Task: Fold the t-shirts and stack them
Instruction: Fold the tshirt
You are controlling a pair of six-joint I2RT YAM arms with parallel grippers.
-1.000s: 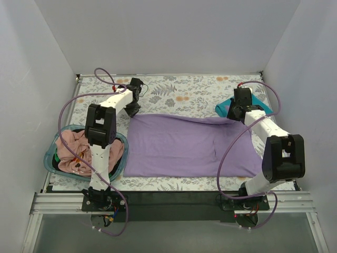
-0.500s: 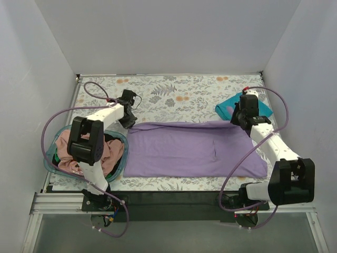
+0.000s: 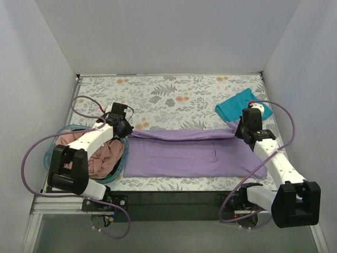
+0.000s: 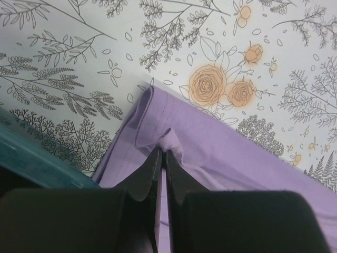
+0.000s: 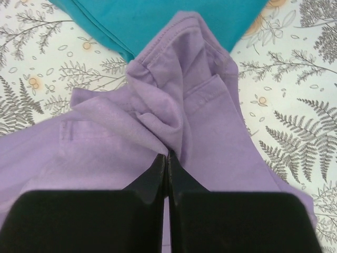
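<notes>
The flower-printed table (image 3: 174,92) carries the lavender-purple t-shirt (image 3: 189,155) stretched wide beside its near edge. The shirt is smooth across the middle, ridged along its far side and bunched at both ends. The round teal basket (image 3: 51,158) at the near left corner holds the dusty pink t-shirts (image 3: 105,158), waiting their turn, I'd say. A folded teal-blue t-shirt (image 3: 238,107) lies by the right edge, likely the stack's base. The left gripper (image 4: 162,154) and right gripper (image 5: 167,156) each pinch lavender cloth at opposite ends, apparently so the fold travels evenly.
</notes>
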